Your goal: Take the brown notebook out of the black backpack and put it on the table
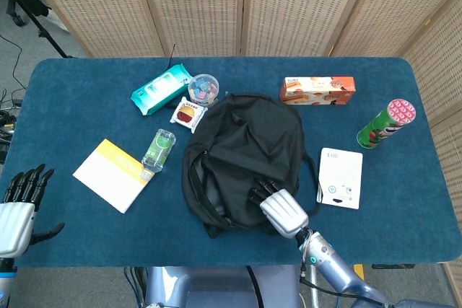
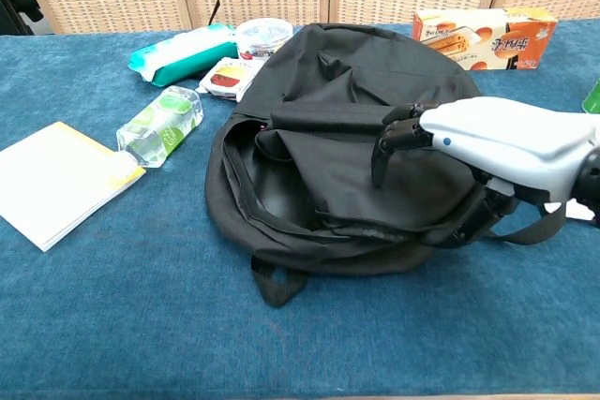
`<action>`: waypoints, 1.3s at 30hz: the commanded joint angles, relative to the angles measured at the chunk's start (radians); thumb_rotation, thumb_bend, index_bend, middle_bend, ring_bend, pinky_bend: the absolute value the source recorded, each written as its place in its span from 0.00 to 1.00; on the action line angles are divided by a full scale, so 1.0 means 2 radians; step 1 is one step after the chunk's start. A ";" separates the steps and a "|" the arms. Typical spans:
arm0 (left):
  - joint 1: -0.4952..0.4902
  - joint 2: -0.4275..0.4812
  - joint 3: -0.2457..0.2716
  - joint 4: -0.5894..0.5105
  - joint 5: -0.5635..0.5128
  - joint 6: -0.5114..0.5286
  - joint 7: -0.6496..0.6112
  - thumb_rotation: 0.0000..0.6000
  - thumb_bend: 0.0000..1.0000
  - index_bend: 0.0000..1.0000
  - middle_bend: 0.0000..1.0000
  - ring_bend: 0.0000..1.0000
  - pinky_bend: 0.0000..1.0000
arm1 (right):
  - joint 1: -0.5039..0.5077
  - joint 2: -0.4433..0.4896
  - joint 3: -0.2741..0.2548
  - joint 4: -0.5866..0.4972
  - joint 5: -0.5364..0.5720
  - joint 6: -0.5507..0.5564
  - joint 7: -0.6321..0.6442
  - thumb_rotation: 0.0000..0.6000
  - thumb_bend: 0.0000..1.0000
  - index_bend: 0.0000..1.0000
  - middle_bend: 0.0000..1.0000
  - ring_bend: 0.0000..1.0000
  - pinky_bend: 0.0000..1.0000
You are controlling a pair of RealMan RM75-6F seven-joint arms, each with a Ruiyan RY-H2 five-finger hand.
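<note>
The black backpack [image 1: 242,153] lies flat in the middle of the blue table [image 1: 65,106], its zipper mouth [image 2: 272,196] gaping toward the front left. No brown notebook shows; the inside of the bag looks dark. My right hand [image 1: 280,211] is over the bag's front right part. In the chest view this right hand [image 2: 487,138] has its fingers [image 2: 389,142] bent down over the bag's top flap, thumb spread below, with nothing held. My left hand [image 1: 18,210] hovers off the table's front left corner with its fingers apart.
Left of the bag lie a white and yellow pad [image 1: 114,174] and a green bottle [image 1: 157,148]. Behind are a teal wipes pack [image 1: 162,89], a small tub [image 1: 203,88] and an orange box [image 1: 317,90]. To the right are a white card [image 1: 341,177] and a green can [image 1: 386,123].
</note>
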 commanded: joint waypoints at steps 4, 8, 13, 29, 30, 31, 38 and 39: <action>0.000 0.002 0.000 -0.001 0.001 0.001 -0.003 1.00 0.00 0.00 0.00 0.00 0.00 | 0.003 -0.012 0.004 0.006 -0.002 0.019 0.008 1.00 0.32 0.49 0.40 0.22 0.24; 0.000 0.003 -0.001 -0.001 0.000 0.002 -0.006 1.00 0.00 0.00 0.00 0.00 0.00 | 0.006 -0.031 0.009 0.023 -0.010 0.040 0.020 1.00 0.34 0.55 0.48 0.27 0.28; -0.001 0.002 0.000 0.000 0.000 -0.001 -0.006 1.00 0.00 0.00 0.00 0.00 0.00 | 0.006 -0.050 0.019 0.027 0.000 0.056 0.050 1.00 0.36 0.63 0.53 0.29 0.29; -0.067 -0.017 -0.013 0.021 0.016 -0.086 -0.030 1.00 0.00 0.00 0.00 0.00 0.00 | 0.045 -0.073 0.143 -0.054 0.206 0.060 0.026 1.00 0.39 0.67 0.56 0.30 0.30; -0.077 -0.020 -0.014 0.024 0.018 -0.100 -0.035 1.00 0.01 0.00 0.00 0.00 0.00 | 0.049 -0.072 0.151 -0.059 0.222 0.060 0.021 1.00 0.39 0.67 0.56 0.30 0.30; -0.090 -0.023 -0.016 0.027 0.019 -0.116 -0.041 1.00 0.01 0.00 0.00 0.00 0.00 | 0.057 -0.070 0.164 -0.068 0.250 0.060 0.011 1.00 0.40 0.67 0.56 0.30 0.30; -0.145 -0.043 -0.031 0.039 0.031 -0.172 -0.061 1.00 0.01 0.00 0.00 0.00 0.00 | 0.099 -0.062 0.229 -0.092 0.393 0.090 -0.034 1.00 0.41 0.67 0.56 0.30 0.30; -0.150 -0.046 -0.032 0.040 0.032 -0.176 -0.061 1.00 0.01 0.00 0.00 0.00 0.00 | 0.106 -0.064 0.236 -0.092 0.410 0.098 -0.039 1.00 0.41 0.67 0.56 0.30 0.30</action>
